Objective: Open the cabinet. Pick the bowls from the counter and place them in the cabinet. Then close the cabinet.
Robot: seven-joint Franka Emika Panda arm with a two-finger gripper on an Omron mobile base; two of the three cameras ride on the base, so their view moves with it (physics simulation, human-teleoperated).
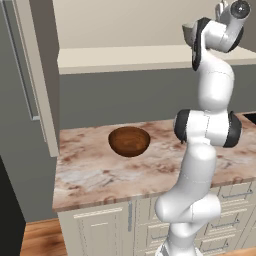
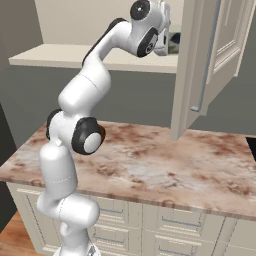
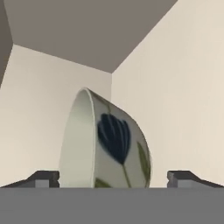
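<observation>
**Ceramic bowl let go on the shelf, wooden one left to fetch**

The pale grey-green ceramic bowl with dark leaf marks [image 3: 107, 144] is seen between the wide-spread tips of the two-finger gripper [image 3: 113, 177], unclamped, inside the cream wall cabinet [image 2: 210, 55]. It's judged stiff, glossy, chippable. The reddish-brown wooden bowl [image 1: 129, 141] sits on the marbled counter [image 1: 95, 175]; probably light, best pinched at the rim. No writing is spotted.

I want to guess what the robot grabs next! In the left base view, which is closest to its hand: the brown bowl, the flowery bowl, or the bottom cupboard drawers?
1. Flowery bowl, by the gripper, up in the cabinet.
2. Brown bowl, down on the counter.
3. Drawers, lowest, under the counter.
</observation>
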